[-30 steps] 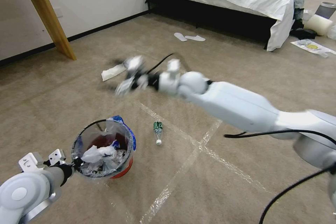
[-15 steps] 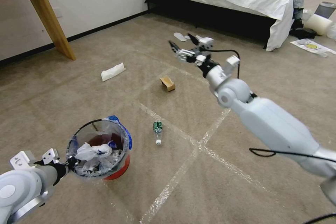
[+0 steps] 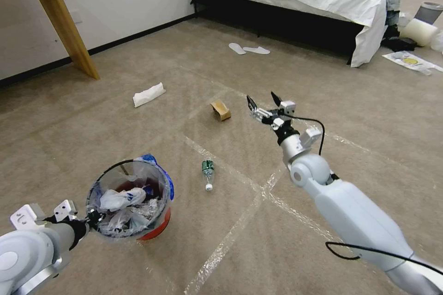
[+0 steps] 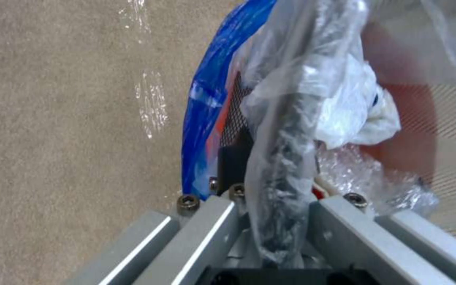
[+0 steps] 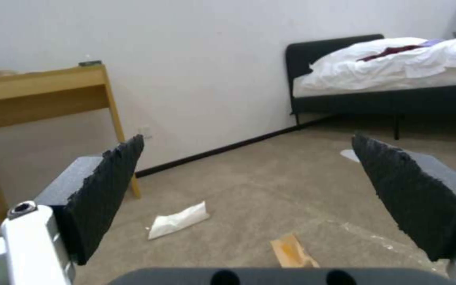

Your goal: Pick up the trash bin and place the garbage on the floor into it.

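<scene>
3 pieces of garbage lay on the floor (image 3: 138, 147): a bottle (image 3: 207, 173), a brown carton (image 3: 221, 110) and a white tissue (image 3: 148, 94). The trash bin (image 3: 129, 203) (partly filled) hung lifted, the left gripper (image 4: 275, 221) pinching its rim. The right gripper (image 3: 265, 103), jaws spread, hovered beside the carton. The left wrist view showed that pinch close up.

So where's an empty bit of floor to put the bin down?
Bare carpet lies between the trash bin and the white tissue, and also nearer the robot, beyond the tape lines. It's busier around the small bottle, brown carton and open right pincer.
</scene>
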You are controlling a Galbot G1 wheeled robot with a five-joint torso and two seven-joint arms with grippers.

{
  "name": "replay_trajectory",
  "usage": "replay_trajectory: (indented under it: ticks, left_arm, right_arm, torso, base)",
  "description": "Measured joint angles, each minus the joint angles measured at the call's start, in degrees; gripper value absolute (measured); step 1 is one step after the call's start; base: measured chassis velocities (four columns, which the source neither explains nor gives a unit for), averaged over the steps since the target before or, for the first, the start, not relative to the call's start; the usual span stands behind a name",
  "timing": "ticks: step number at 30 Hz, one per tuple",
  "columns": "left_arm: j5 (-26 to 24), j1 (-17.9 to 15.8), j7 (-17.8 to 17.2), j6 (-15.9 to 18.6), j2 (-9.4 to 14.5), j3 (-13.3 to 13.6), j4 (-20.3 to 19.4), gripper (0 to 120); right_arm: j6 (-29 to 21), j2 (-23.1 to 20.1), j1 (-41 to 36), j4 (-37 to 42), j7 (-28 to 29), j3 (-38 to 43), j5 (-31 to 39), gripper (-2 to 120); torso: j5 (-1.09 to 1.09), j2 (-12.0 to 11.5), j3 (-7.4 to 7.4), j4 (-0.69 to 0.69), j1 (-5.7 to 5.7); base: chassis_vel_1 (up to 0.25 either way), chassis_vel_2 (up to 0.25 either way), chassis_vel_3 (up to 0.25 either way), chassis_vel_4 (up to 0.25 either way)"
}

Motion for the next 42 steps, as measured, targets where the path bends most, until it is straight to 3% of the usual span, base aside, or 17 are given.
replay_trajectory:
  ticks: [11, 23, 29, 33, 35, 36, 37, 38, 39, 41, 42]
  left_arm:
    - [0.4, 0.6, 0.1, -0.2, -0.2, -0.6, -1.0, 0]
    - [0.5, 0.4, 0.1, -0.3, 0.1, -0.4, -0.9, 0]
    - [0.3, 0.2, 0.1, -0.4, 0.3, -0.5, -0.6, 0]
    - [0.3, 0.1, 0.1, -0.4, 0.4, -0.6, -0.5, 0]
    - [0.4, 0.0, 0.1, -0.4, 0.5, -0.6, -0.2, 0]
    - [0.4, 0.0, 0.1, -0.4, 0.5, -0.6, -0.2, 0]
    - [0.4, 0.0, 0.1, -0.4, 0.5, -0.5, -0.1, 0]
    - [0.5, -0.1, 0.2, -0.4, 0.5, -0.4, -0.1, 0]
    - [0.5, -0.1, 0.2, -0.4, 0.5, -0.4, -0.1, 0]
    - [0.9, -0.3, 0.4, -0.4, 0.4, 0.0, 0.0, 0]
    - [0.9, -0.3, 0.4, -0.4, 0.4, 0.0, 0.0, 0]
  right_arm:
    - [0.5, -2.0, 0.1, 0.8, -0.6, 0.4, -1.9, 100]
    - [2.2, -0.9, -3.0, 1.3, -1.1, -0.2, -6.7, 100]
    - [1.9, -1.6, 0.3, -0.7, -0.4, -6.3, -5.5, 100]
    - [-2.0, -1.9, 4.3, -1.8, 2.6, -12.0, -0.6, 100]
    - [-9.0, -1.0, 8.2, -3.3, 6.0, -16.6, 5.5, 100]
    - [-9.0, -1.0, 8.2, -3.3, 6.0, -16.6, 5.5, 100]
    - [-12.5, -0.3, 10.0, -3.7, 7.9, -18.7, 8.2, 100]
    - [-20.1, 0.9, 13.3, -4.1, 12.3, -22.1, 13.2, 100]
    - [-20.1, 0.9, 13.3, -4.1, 12.3, -22.1, 13.2, 100]
    - [-30.2, 4.0, 19.7, -4.7, 20.1, -27.2, 20.6, 100]
    - [-30.2, 4.0, 19.7, -4.7, 20.1, -27.2, 20.6, 100]
  torso:
    - [-0.01, 0.0, 0.0, 0.0, 0.0]
    - [0.0, 0.0, 0.0, -0.01, 0.0]
    - [-0.01, 0.0, 0.0, 0.0, 0.0]
    - [-0.01, 0.0, 0.0, 0.0, 0.0]
    - [-0.01, 0.0, 0.01, -0.01, 0.01]
    - [-0.01, 0.0, 0.01, -0.01, 0.01]
    - [0.0, 0.0, 0.01, -0.01, 0.01]
    - [-0.01, 0.0, 0.01, -0.01, 0.01]
    - [-0.01, 0.0, 0.01, -0.01, 0.01]
    - [-0.02, 0.0, 0.01, 0.0, 0.01]
    - [-0.02, 0.0, 0.01, 0.0, 0.01]
  base:
    - [0.0, 0.0, 0.0, 0.0]
    - [0.0, 0.0, 0.0, 0.0]
    - [0.0, 0.0, 0.0, 0.0]
    - [0.0, 0.0, 0.0, 0.0]
    - [0.0, 0.0, 0.0, 0.0]
    - [0.0, 0.0, 0.0, 0.0]
    - [0.0, 0.0, 0.0, 0.0]
    - [0.0, 0.0, 0.0, 0.0]
    - [0.0, 0.0, 0.0, 0.0]
    - [0.0, 0.0, 0.0, 0.0]
    - [0.0, 0.0, 0.0, 0.0]
